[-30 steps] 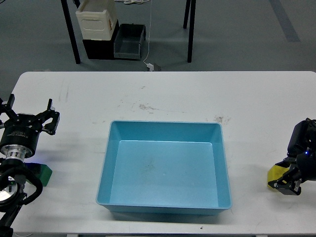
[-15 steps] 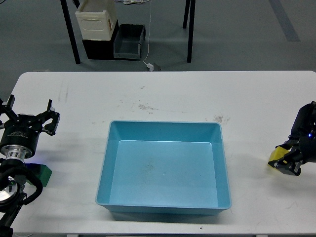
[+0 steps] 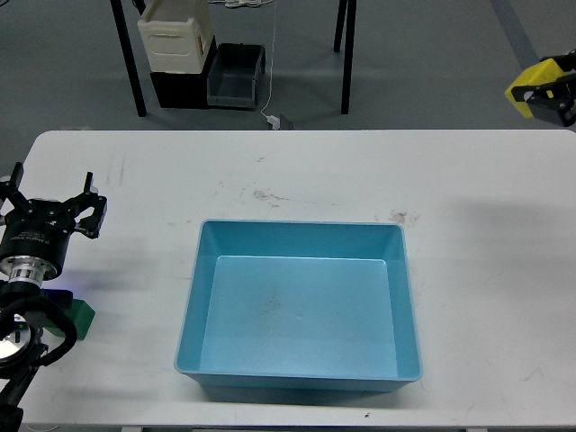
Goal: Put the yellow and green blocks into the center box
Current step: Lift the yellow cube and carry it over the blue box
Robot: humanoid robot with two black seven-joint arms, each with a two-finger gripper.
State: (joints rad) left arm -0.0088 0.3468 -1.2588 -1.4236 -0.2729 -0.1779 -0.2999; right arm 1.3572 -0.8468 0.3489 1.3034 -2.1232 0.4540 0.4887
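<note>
The light blue box [image 3: 192, 297] sits in the middle of the white table [image 3: 477, 207] and holds nothing. My right gripper [image 3: 551, 92] is raised high at the top right edge of the view, well above the table, and is shut on the yellow block [image 3: 531, 81]. The green block [image 3: 81, 319] lies on the table at the far left, partly hidden under my left arm. My left gripper [image 3: 51, 205] hangs over the table's left edge, just beyond the green block, open and empty.
Beyond the table's far edge the floor holds a white container [image 3: 175, 36] on black crates [image 3: 236, 76] and two dark table legs [image 3: 130, 63]. The table surface shows light scuff marks [image 3: 265, 193] behind the box.
My right gripper has lifted the yellow block from the table's right front area up to the top right of the view. My left gripper shifted slightly towards the left.
</note>
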